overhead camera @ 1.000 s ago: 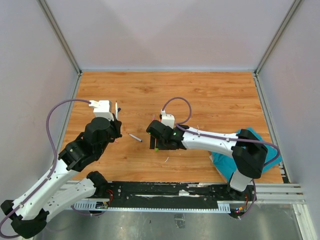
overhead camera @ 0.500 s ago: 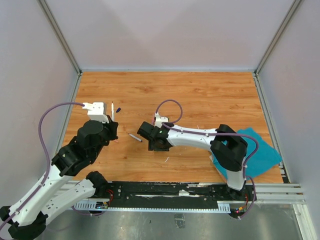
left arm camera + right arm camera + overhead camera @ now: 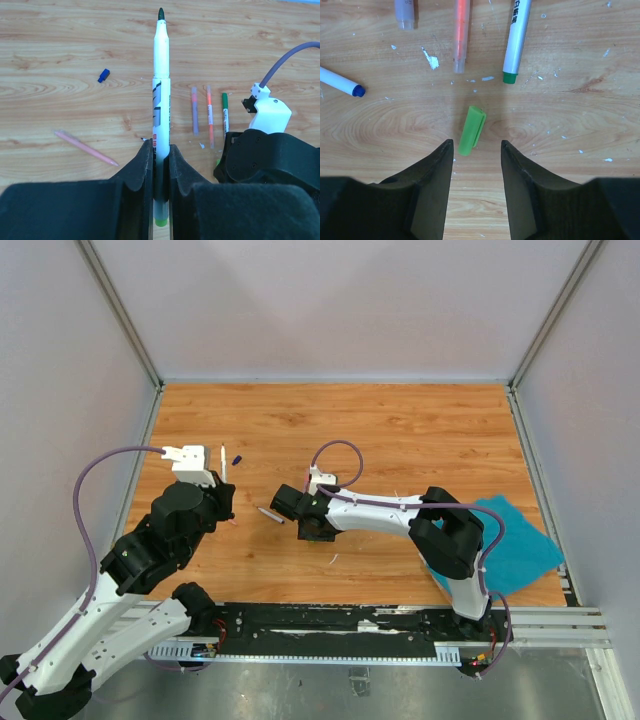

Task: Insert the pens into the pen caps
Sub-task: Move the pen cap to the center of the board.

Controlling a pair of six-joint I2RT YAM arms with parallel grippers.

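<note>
Since the earlier top-view frames, the right arm has folded in over the table [image 3: 400, 430] and its right gripper [image 3: 314, 530] has sunk toward the wood. The left gripper [image 3: 219, 490] has drifted slightly left, carrying a white pen [image 3: 222, 462] whose tip stands near a blue cap [image 3: 237, 457]. A teal cloth [image 3: 525, 550] lies at right. Left wrist view: the jaws are pressed together on the white pen's barrel, its dark green nib pointing away. A purple pen [image 3: 194, 111], an orange pen [image 3: 209, 116] and a green pen [image 3: 225, 112] lie side by side beyond. Right wrist view: the jaws are partly spread and straddle a green cap [image 3: 471, 130] lying flat, touching neither finger. The descent suggests the cap pick-up is imminent. Capping the held pen would plausibly follow.
</note>
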